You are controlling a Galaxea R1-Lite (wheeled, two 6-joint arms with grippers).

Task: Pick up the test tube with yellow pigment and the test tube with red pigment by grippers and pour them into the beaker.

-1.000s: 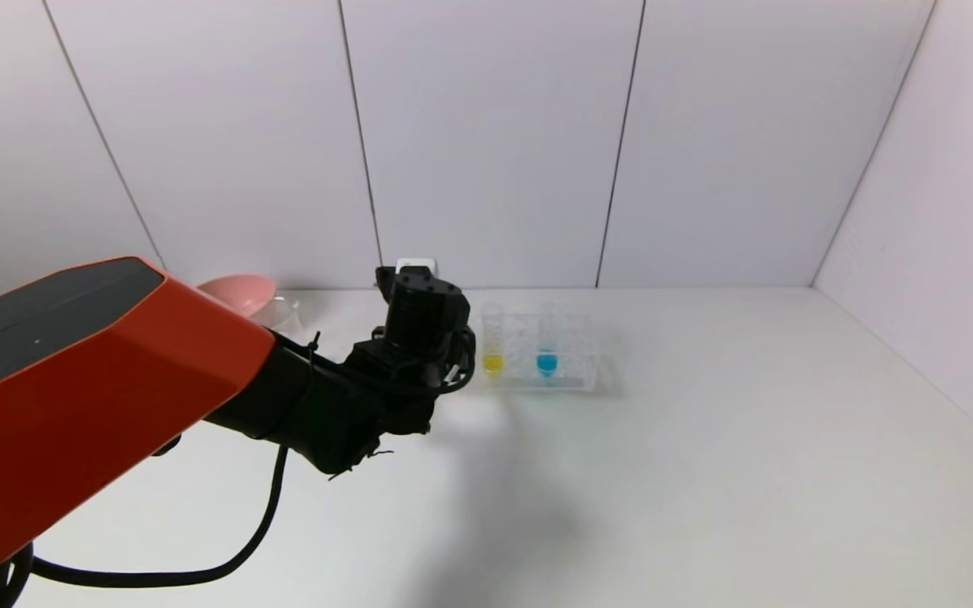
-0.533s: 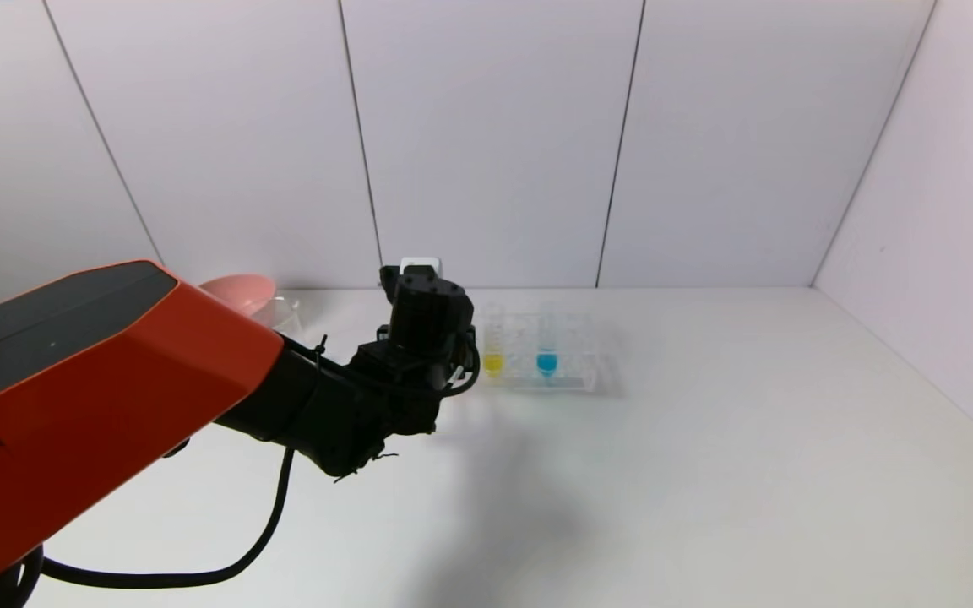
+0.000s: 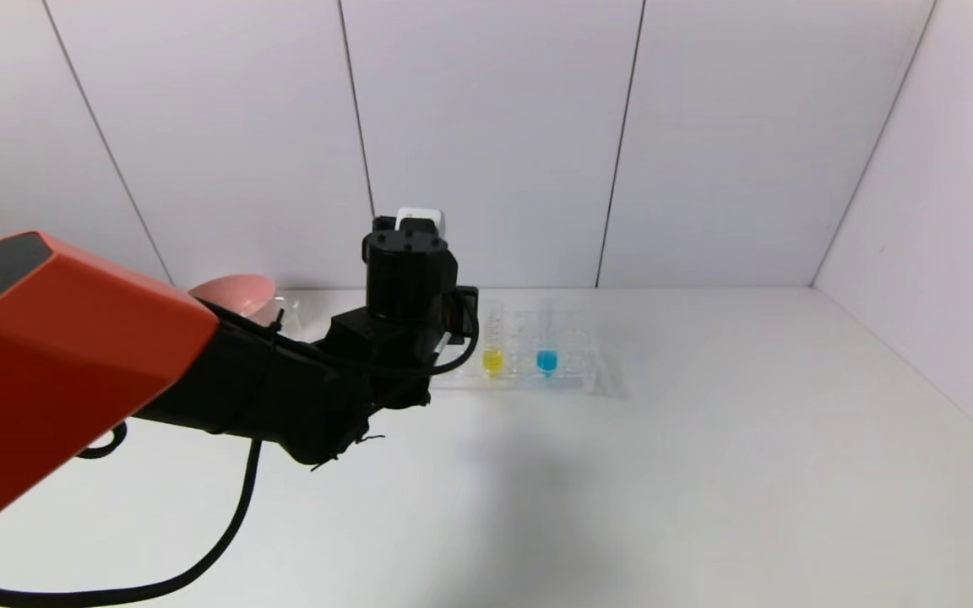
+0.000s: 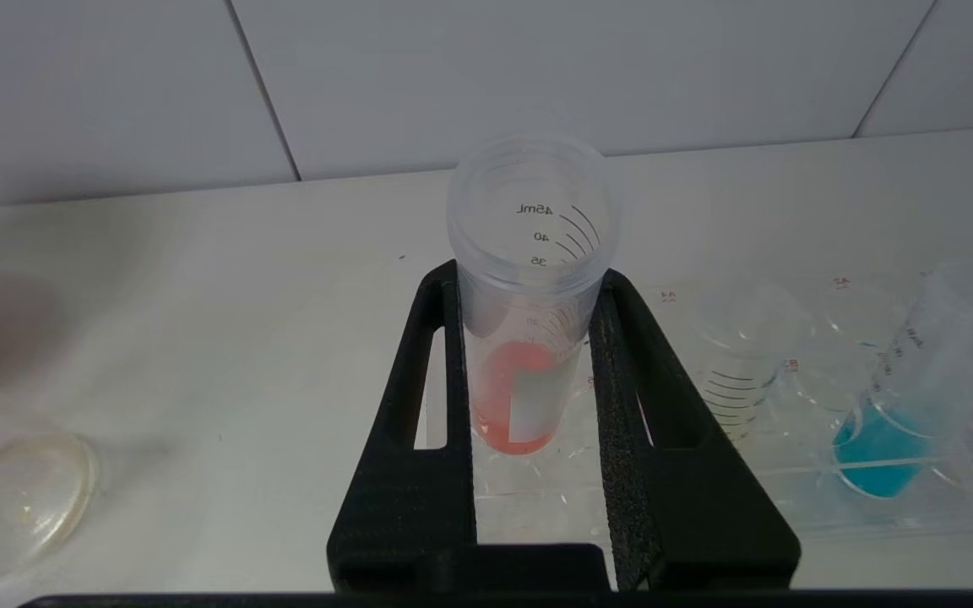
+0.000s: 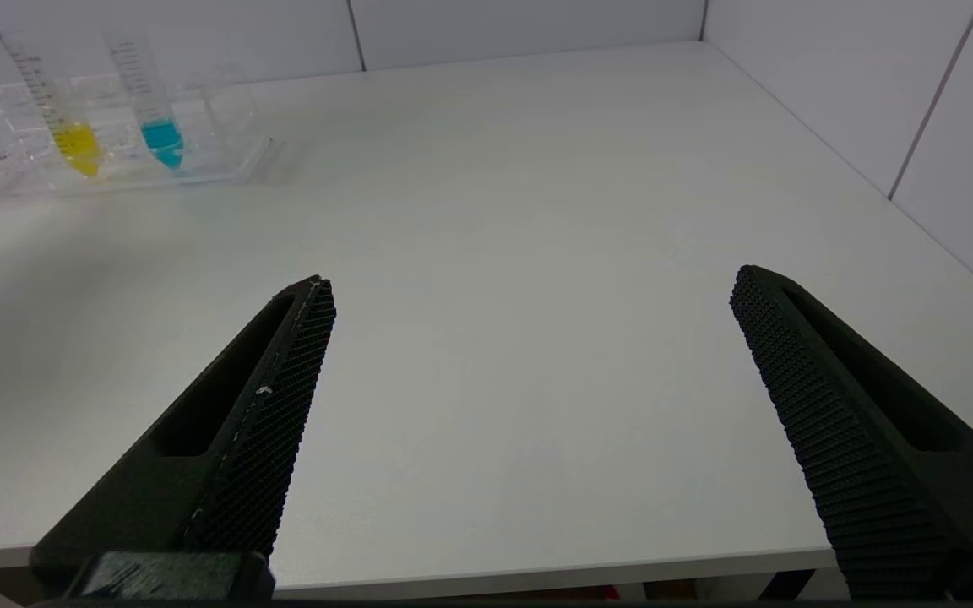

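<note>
My left gripper [image 4: 527, 295] is clamped on the test tube with red pigment [image 4: 524, 338], one finger [image 4: 432, 405] on each side of its wall. The tube stands upright between my fingers, its red tip just above the clear rack [image 4: 875, 507]. Beside that grip the test tube with yellow pigment [image 3: 493, 342] stands in the rack, then the blue tube [image 4: 892, 422]. My right gripper [image 5: 529, 295] hangs spread wide over bare table [image 5: 495, 253], well apart from the rack.

Lab test cell: plain white bench [image 3: 706, 473] boxed in by blank white wall panels [image 3: 486, 143]. Clear tube rack [image 3: 575, 376] with marked tubes of coloured liquid [image 3: 546, 361], a pink bowl off to the left.
</note>
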